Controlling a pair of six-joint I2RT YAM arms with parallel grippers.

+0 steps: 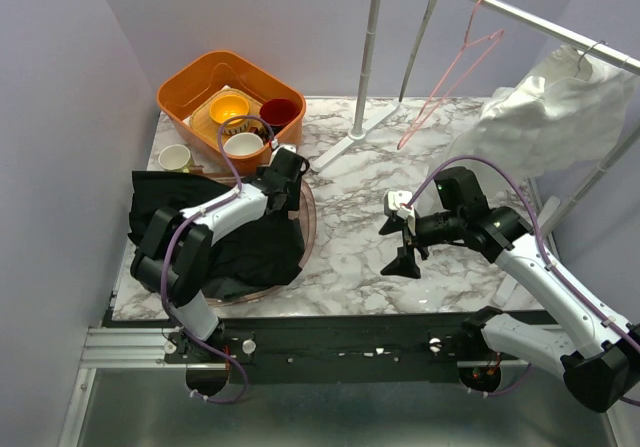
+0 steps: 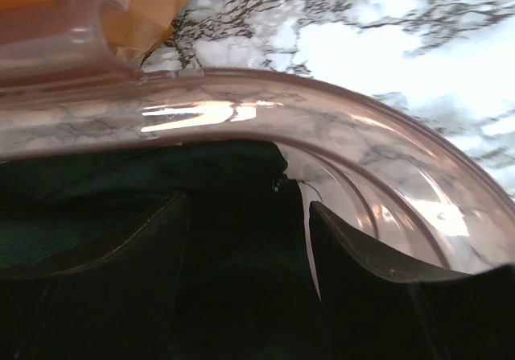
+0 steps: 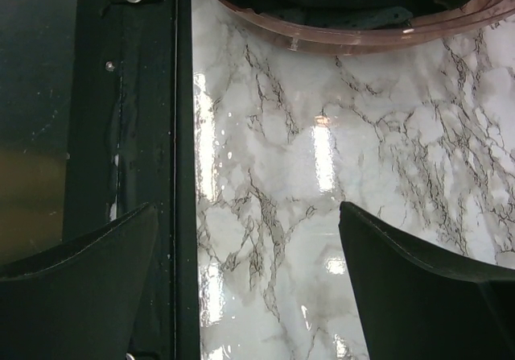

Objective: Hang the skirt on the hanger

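Black skirt (image 1: 270,257) lies bunched in the clear tub (image 1: 308,229) at the table's left, directly beneath the nearer left gripper (image 2: 249,203), whose fingers stand parted, gripping nothing. The right gripper (image 1: 397,245), wide and empty, hovers mid-table, well short of the pink hanger (image 1: 455,67).

On my remote feed, pale lilac walls (image 1: 60,87) close round the marble-topped desk (image 1: 350,257); a steel garment rack (image 1: 367,57) stands at its far edge, light glaring off the top.
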